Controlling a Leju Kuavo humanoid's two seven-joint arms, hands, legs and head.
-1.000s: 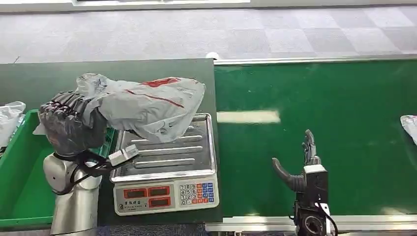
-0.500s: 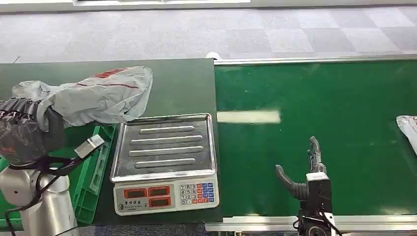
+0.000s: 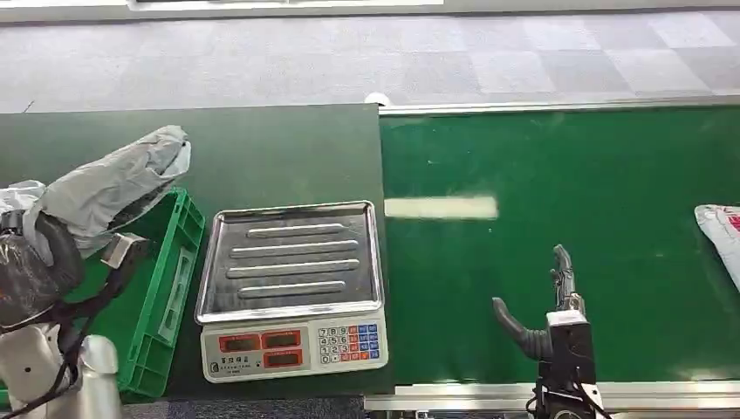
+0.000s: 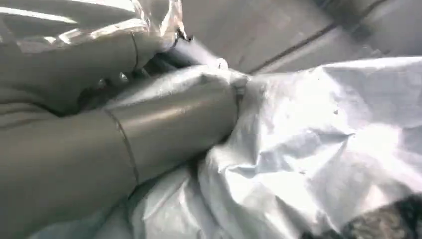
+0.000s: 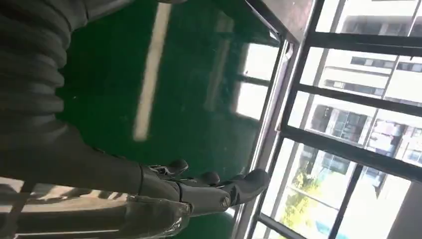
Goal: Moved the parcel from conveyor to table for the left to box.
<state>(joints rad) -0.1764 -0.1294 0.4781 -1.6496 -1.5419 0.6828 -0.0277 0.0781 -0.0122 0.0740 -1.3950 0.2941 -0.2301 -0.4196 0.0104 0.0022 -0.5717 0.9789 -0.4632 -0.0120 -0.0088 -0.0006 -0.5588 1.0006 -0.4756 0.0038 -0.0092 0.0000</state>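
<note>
Grey plastic, a crumpled mailer parcel (image 3: pixel 118 185), is hanging in the left hand (image 3: pixel 35 266) over the green crate (image 3: pixel 166 288) (left of the weighing scale (image 3: pixel 292 288)). The right hand (image 3: pixel 545 305) is hovering over the green conveyor belt (image 3: pixel 611 175), fingers spread wide, holding nothing.

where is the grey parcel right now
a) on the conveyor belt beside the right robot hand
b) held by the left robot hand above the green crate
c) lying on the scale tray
b: the left robot hand grips the grey parcel over the green crate; the scale tray is bare.
</note>
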